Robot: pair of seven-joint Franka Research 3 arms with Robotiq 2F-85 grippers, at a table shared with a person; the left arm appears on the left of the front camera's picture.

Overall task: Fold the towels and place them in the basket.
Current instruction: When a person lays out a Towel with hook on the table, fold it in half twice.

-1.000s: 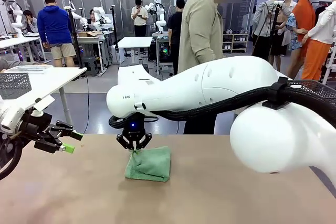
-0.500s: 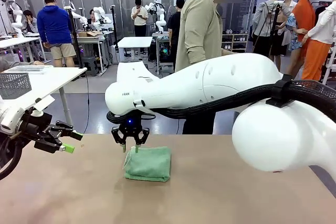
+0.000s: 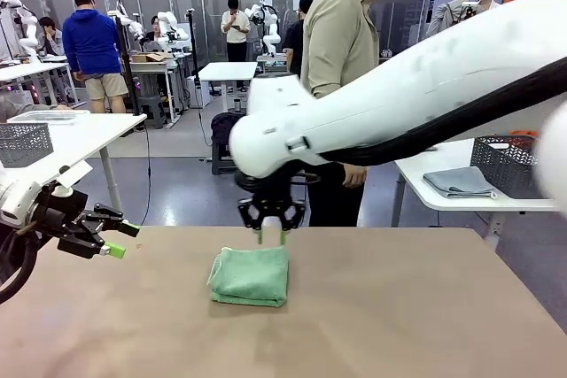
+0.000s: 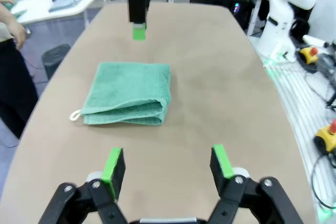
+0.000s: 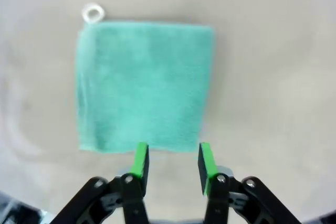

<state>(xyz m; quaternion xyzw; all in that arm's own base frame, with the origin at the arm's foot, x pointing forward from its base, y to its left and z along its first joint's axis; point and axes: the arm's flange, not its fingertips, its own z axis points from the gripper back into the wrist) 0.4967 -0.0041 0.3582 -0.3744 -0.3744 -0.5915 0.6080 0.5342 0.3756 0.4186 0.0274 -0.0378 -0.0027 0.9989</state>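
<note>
White arm (image 3: 399,104), black right hand (image 3: 274,238), green pads (image 5: 140,160)

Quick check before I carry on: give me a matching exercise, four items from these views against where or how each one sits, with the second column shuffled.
1. green towel
2. grey towel
3. right jaws
4. left jaws

A. parted, empty, at the left side of the brown table
B. folded, in the middle of that table
C. parted, empty, hovering by the green towel's far edge
D. on the white side table, beside the dark basket

Pairs: 1-B, 2-D, 3-C, 4-A.
</note>
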